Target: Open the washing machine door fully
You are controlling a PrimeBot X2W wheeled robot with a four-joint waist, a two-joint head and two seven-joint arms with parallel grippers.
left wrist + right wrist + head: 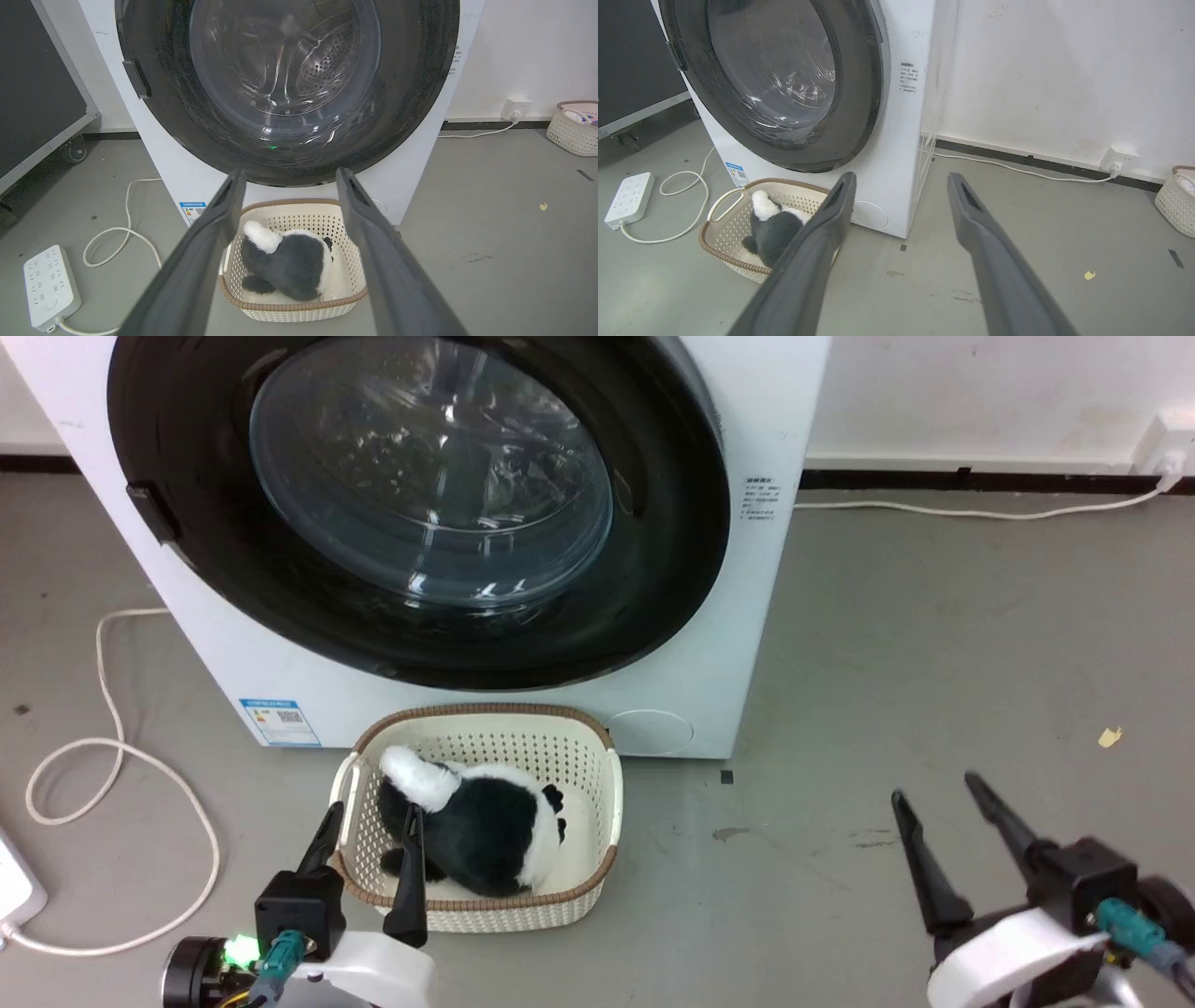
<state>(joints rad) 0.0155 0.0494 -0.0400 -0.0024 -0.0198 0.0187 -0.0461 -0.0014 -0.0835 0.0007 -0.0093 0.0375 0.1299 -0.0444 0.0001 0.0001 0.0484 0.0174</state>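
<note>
Big washing machine [747,644], door [205,579] shut flush on its front — heavy, stiff, slick, I'd judge. Left gripper [373,812] and right gripper [934,786] hang low before it, spread wide, empty — best hold looks that small tab [152,511] on the door's left rim.

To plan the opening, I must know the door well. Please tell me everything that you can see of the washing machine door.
The washing machine door is large and round: a glossy black ring around a bulging clear glass window, through which the holed steel drum shows. A small black tab sits on its left edge. It looks shut, flat against the white washing machine. Nothing touches it: the left gripper and the right gripper are open, low and apart from it.
</note>
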